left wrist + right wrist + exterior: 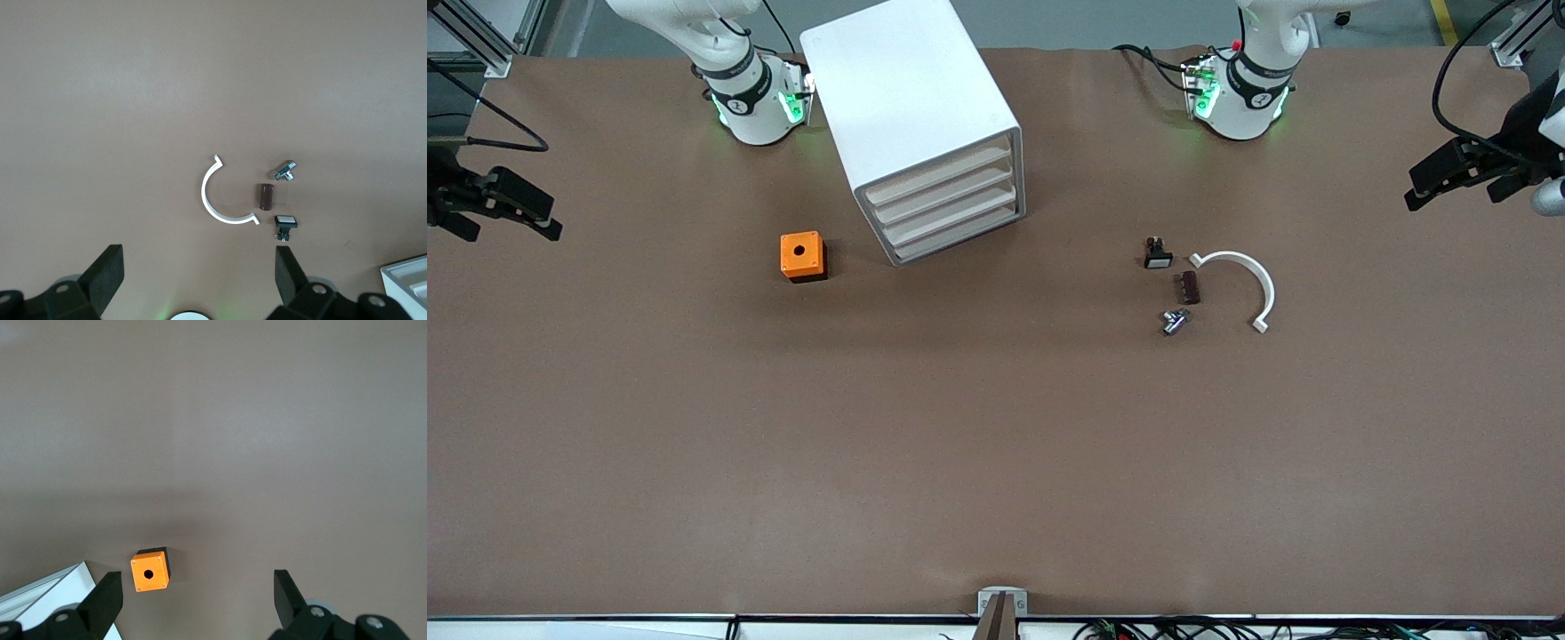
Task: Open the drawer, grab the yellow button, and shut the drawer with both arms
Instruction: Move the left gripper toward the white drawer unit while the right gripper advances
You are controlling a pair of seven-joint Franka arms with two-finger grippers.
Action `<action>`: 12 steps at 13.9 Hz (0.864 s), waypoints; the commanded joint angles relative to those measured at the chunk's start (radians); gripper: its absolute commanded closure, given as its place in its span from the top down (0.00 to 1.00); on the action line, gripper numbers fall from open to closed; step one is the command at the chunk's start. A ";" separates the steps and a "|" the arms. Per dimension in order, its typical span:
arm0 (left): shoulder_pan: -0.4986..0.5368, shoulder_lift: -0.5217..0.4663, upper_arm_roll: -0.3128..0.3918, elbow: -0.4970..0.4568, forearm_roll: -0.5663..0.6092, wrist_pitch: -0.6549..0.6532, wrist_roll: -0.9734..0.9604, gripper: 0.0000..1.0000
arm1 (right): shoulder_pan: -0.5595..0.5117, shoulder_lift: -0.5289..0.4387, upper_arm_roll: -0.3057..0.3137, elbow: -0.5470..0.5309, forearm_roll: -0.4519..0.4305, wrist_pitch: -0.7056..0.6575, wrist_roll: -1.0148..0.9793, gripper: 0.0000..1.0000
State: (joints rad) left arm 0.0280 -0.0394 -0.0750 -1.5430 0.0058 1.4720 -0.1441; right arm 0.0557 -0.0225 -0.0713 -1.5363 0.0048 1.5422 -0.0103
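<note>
With the drawer [941,176] shut at the top of the cabinet [921,120] near the surface's robot-side edge (button unseen), both wide-open, empty pincers, left [1449,182] and right [511,213], should approach its front squarely.

A wide brown table [996,462] carries everything here. Up near the robots' bases sits the white cabinet [911,98], angled, its three drawers all shut, the top drawer [938,178] flush with the rest. Just beside it, toward the right arm's end, an orange cube with a hole [802,256]. Over toward the left arm's end, a tight little cluster: a small black part with a white face [1157,254], a dark brown cylinder [1189,287], a silvery metal piece [1175,322] (nearest the front camera), and a white curved bracket [1240,284] arcing beside them.
</note>
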 commanded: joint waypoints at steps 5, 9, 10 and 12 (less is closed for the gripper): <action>-0.056 0.323 -0.017 0.110 0.200 0.054 -0.049 1.00 | -0.013 0.006 0.010 0.027 -0.017 -0.007 0.010 1.00; -0.106 0.487 -0.019 0.112 0.198 0.253 -0.279 1.00 | -0.004 0.010 0.011 0.027 -0.017 -0.004 0.013 1.00; -0.121 0.528 -0.019 0.112 0.194 0.310 -0.369 1.00 | -0.002 0.015 0.011 0.027 -0.017 -0.004 0.013 1.00; -0.166 0.604 -0.025 0.112 0.178 0.382 -0.588 1.00 | -0.001 0.024 0.011 0.031 -0.017 -0.002 0.015 1.00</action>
State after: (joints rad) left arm -0.1008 0.4975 -0.0938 -1.4697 0.1792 1.8214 -0.5741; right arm 0.0559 -0.0169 -0.0672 -1.5292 0.0045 1.5445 -0.0103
